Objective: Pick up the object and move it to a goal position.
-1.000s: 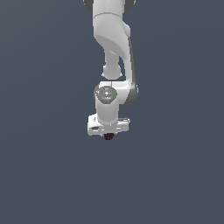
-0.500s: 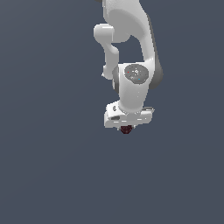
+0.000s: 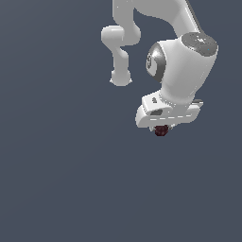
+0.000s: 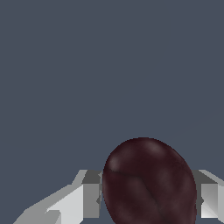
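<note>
The object (image 4: pixel 149 183) is a dark maroon, rounded, glossy lump; the gripper (image 3: pixel 162 130) has its jaws clamped on it.

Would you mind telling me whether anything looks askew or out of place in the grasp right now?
Nothing stands out. The dark maroon object sits between the gripper fingers, whole and unspilled. Only plain grey background surrounds it.

The object (image 3: pixel 161 131) was a small dark maroon lump, roughly round and berry-like. It hung just under the white gripper (image 3: pixel 162 128), pinched between the fingers. In the wrist view the object (image 4: pixel 148 183) looked glossy and faintly creased, with a finger touching each side.
</note>
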Motion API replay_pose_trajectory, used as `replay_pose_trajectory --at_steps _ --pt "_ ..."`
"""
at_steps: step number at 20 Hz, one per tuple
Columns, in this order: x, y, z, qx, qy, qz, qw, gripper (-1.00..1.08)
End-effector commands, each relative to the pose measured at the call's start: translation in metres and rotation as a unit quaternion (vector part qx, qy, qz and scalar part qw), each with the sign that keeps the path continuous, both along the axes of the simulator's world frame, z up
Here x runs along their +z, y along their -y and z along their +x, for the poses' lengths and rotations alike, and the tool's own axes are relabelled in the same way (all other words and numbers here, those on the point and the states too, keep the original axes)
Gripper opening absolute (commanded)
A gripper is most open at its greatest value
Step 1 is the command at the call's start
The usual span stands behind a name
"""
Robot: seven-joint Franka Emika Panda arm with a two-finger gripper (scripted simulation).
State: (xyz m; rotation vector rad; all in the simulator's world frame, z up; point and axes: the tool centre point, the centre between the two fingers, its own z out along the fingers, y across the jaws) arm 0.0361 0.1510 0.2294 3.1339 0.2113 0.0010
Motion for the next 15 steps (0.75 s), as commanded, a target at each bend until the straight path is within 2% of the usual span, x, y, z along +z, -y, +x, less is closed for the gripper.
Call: replay_pose_trajectory --at_steps 1,8,15 --pt "0.016 -0.016 0.002 -0.001 0.000 0.000 1.0000 -1.00" --pt "0.042 -0.042 0.007 -0.001 0.000 0.000 1.0000 -1.00" --pt "0.047 -0.047 0.010 -0.001 0.000 0.000 1.0000 -1.00"
